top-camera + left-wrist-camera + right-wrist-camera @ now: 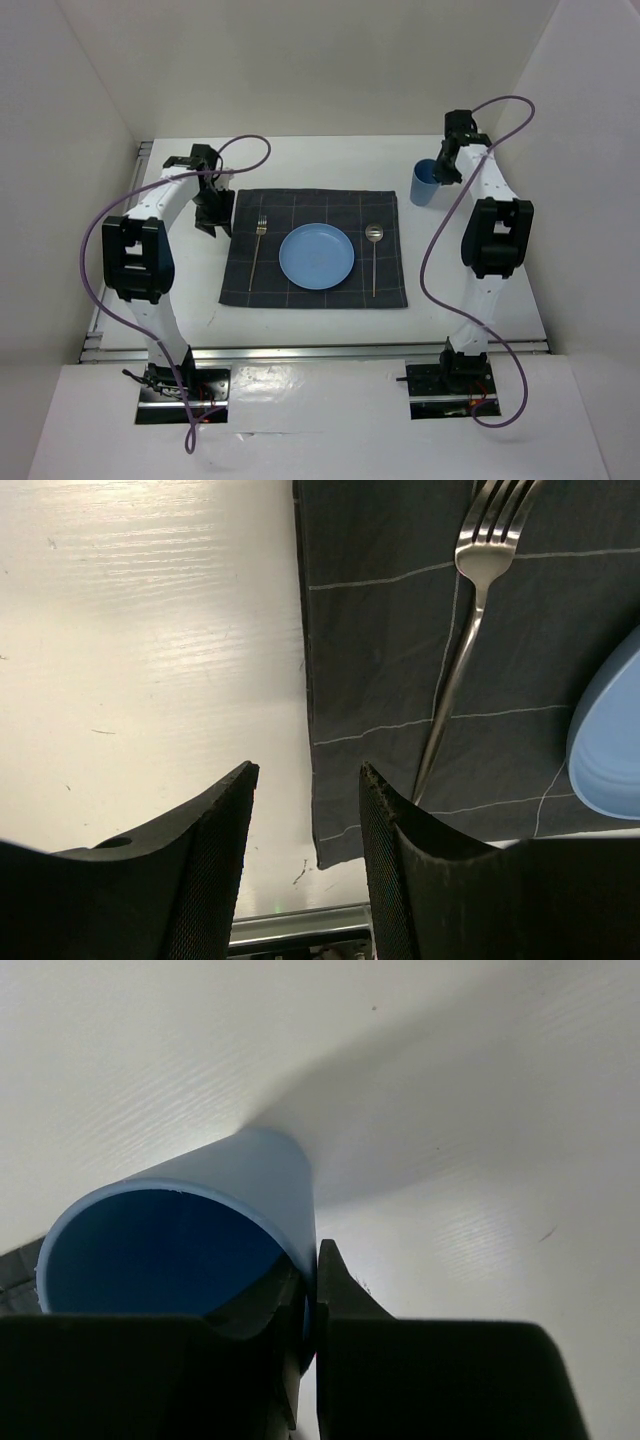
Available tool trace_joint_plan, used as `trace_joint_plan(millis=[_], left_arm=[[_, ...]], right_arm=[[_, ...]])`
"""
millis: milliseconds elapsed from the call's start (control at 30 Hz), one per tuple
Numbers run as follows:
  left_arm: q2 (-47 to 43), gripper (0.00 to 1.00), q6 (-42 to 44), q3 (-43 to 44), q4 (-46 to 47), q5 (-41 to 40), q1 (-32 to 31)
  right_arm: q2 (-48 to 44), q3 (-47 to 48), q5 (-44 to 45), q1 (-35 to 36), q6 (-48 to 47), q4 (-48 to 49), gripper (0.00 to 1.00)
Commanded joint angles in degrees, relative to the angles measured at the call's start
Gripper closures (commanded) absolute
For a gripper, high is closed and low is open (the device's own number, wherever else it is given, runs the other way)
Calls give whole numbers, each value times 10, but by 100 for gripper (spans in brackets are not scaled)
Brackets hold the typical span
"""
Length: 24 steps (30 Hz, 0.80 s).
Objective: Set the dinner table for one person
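Right tool [312,1268] pinches the blue cup [265,1165] by one wall only, near the far right corner of the worktop [300,160]. Risk: the thin-rim grip may slip or tip the cup at release. Left tool [308,772] hangs spread over the left edge of the checked cloth [400,660]. Worktop: matte white, enclosed by white walls [320,60].

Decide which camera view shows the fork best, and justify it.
Top external: the whole fork lies on the checked cloth, left of the plate. Left wrist shows it closer, but its tine tips are cut off. Right wrist shows the cup, no fork.
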Motion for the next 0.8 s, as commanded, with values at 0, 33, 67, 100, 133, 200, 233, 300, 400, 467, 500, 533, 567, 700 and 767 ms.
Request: trace_joint_plan(millis=[0, 33, 67, 100, 133, 200, 233, 300, 400, 467, 500, 533, 567, 700, 767], left_arm=[[-23, 47, 6, -7, 1, 4, -2], [-23, 47, 6, -7, 1, 4, -2], [-23, 47, 6, -7, 1, 4, -2], [-18, 47, 6, -7, 1, 4, -2], [-18, 47, 6, -7, 1, 4, -2], [-18, 47, 12, -12, 1, -1, -2], [-18, 47, 12, -17, 1, -9, -2], [-18, 47, 12, -23, 6, -16, -2], [-18, 47, 12, -23, 12, -16, -2], [-18, 47, 12, -23, 12, -16, -2], [-18, 47, 12, -23, 12, -16, -2], [-18, 47, 12, -28, 12, -16, -2], [-18, 47, 12, -29, 12, -16, -2], [-18, 47, 12, -34, 12, -16, -2], [-18, 47, 12, -39, 12, -16, -2]], right_arm=[[-44, 31, 16, 13, -14, 12, 100], [-61, 31, 29, 23, -27, 12, 100], [-70, 36, 53, 49, -33, 6, 100], [-79, 36, 64, 63, -39, 6, 100], [-92, 36, 72, 77, -44, 1, 100], [-97, 36, 77, 113, -49, -12, 100], [-104, 36, 63, 122, -55, -18, 100], [-104, 20, 26, 136, -61, -18, 100], [-89, 10, -8, 153, -61, -29, 100], [-71, 16, -13, 165, -61, -36, 100], [-71, 16, -19, 177, -61, -36, 100], [-63, 22, -19, 182, -61, -36, 100], [-57, 22, -19, 183, -61, -36, 100], [-42, 22, -26, 196, -61, -25, 100], [-37, 22, -41, 201, -61, -14, 100]])
